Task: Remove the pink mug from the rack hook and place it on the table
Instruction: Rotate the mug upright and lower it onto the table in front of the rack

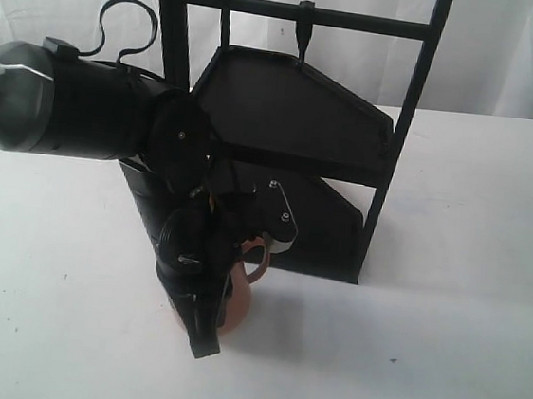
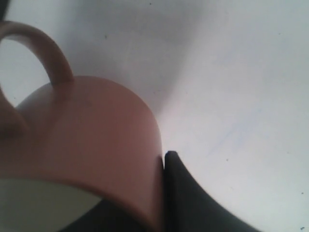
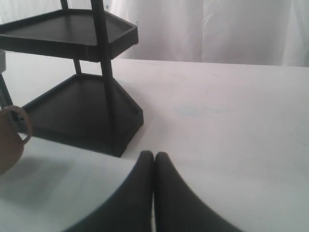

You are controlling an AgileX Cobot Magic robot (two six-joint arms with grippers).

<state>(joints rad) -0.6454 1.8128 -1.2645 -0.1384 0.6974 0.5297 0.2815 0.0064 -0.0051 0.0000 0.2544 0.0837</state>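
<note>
The pink mug (image 1: 240, 297) is down at the white table (image 1: 449, 276), just in front of the black rack (image 1: 304, 118); its handle points toward the rack. Whether its base rests on the table I cannot tell. My left gripper (image 1: 206, 334) is shut on the mug's rim wall. In the left wrist view one black finger (image 2: 193, 203) presses the outside of the pink mug (image 2: 96, 135) and the other sits dark inside the cream interior. The rack hook (image 1: 305, 27) hangs bare from the top crossbar. My right gripper (image 3: 154, 157) is shut with nothing in it, low over the table, and sees the mug (image 3: 9, 140) at its view's edge.
The rack's two dark shelves (image 3: 72, 29) and upright posts (image 1: 403, 128) stand right behind the mug. The bulky left arm (image 1: 76, 103) reaches in from the left and hides part of the rack's lower shelf. White curtains hang behind the table.
</note>
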